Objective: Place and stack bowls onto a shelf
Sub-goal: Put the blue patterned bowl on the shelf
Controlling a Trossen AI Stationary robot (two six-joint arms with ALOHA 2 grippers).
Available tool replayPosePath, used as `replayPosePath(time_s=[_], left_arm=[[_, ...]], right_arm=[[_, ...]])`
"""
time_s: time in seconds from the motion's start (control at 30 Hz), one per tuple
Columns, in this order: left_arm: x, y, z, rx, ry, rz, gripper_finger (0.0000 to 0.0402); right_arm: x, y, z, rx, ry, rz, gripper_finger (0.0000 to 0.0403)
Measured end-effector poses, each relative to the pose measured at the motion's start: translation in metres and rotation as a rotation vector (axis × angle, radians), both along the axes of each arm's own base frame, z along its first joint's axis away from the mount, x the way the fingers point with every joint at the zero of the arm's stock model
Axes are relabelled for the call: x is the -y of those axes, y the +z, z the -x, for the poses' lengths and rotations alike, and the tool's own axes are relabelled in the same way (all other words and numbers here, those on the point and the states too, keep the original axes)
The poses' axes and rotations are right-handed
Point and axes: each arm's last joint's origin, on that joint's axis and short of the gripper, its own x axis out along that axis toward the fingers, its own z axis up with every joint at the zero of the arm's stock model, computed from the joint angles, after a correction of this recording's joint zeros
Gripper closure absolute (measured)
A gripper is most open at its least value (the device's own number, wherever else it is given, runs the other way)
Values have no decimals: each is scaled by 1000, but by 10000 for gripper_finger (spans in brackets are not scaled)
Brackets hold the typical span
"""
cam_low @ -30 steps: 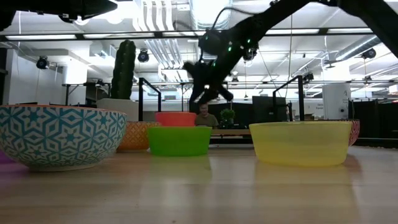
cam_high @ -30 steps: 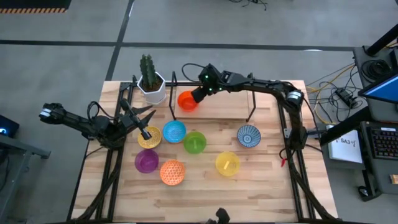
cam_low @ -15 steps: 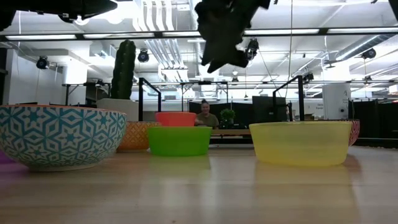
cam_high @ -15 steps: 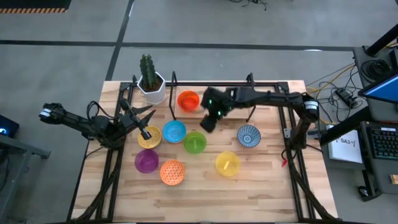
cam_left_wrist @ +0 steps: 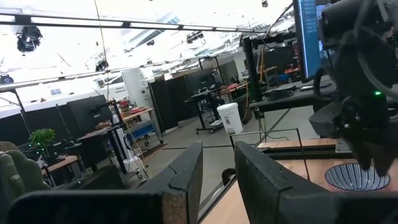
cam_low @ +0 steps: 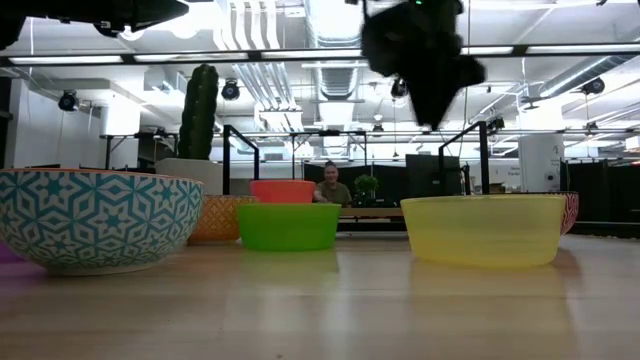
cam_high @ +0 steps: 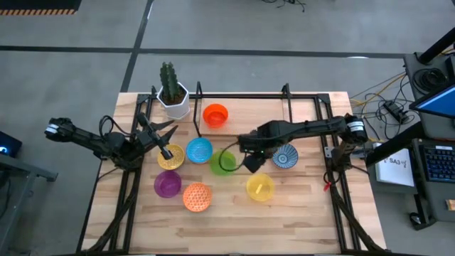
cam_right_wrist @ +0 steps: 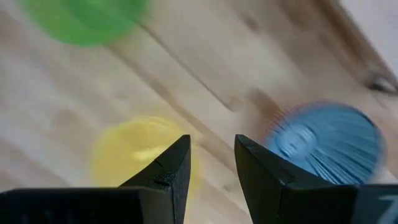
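Observation:
The red-orange bowl point(cam_high: 215, 114) point(cam_low: 283, 190) sits on its base at the left end of the shelf point(cam_high: 245, 97). On the table stand the blue point(cam_high: 199, 150), green point(cam_high: 222, 162), yellow point(cam_high: 259, 186), blue-white point(cam_high: 284, 155), gold point(cam_high: 170, 158), purple point(cam_high: 168, 184) and orange patterned point(cam_high: 197, 197) bowls. My right gripper point(cam_high: 249, 161) point(cam_right_wrist: 211, 155) hangs open in the air between the green and blue-white bowls, just beyond the yellow one point(cam_right_wrist: 140, 155). My left gripper point(cam_high: 165, 142) point(cam_left_wrist: 217, 174) waits open above the gold bowl.
A white hexagonal cactus pot point(cam_high: 173, 99) stands at the far left, beside the shelf. A black frame point(cam_high: 328, 142) runs along the table's sides. Bare wood lies along the near edge point(cam_high: 284, 227) and on the shelf to the right of the red-orange bowl.
My right gripper has drawn back from the red-orange bowl on the shelf and swung toward the near edge and the right. It now hangs between the green and blue-white bowls. The red-orange bowl has stayed on the shelf.

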Motion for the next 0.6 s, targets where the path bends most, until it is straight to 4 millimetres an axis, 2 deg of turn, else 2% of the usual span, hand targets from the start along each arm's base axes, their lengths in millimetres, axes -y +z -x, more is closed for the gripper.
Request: replayPosePath(time_s=[0.1,0.27,0.6], left_arm=[[0,0,0,0,0,0,325],[0,0,0,0,0,0,325],[0,0,0,0,0,0,325]], right_arm=[[-4,-4,9,-98,-67,60,289],[-7,-16,14,-136,-115,115,289],[-5,-64,25,-189,-138,132,289]])
